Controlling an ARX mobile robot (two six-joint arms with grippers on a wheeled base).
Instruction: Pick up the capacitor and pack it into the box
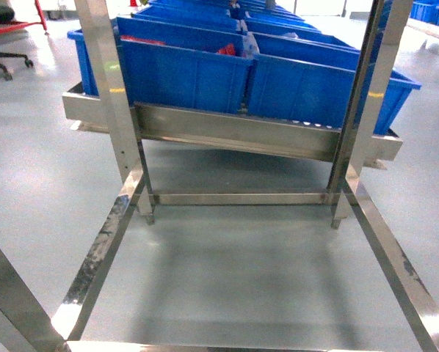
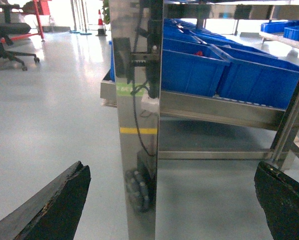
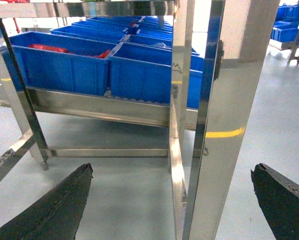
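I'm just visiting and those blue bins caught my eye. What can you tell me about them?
The blue bins look like glossy moulded plastic, open-topped, with rolled rims. They sit side by side in rows running back, tilted forward on a sloped steel rack whose front lip holds them. Neighbours touch along their sides. A few hold something red, too small to identify.

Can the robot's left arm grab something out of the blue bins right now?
Probably not yet. The left gripper is open but sits well above the floor, with a steel post right ahead and the blue bins lower down, farther back.
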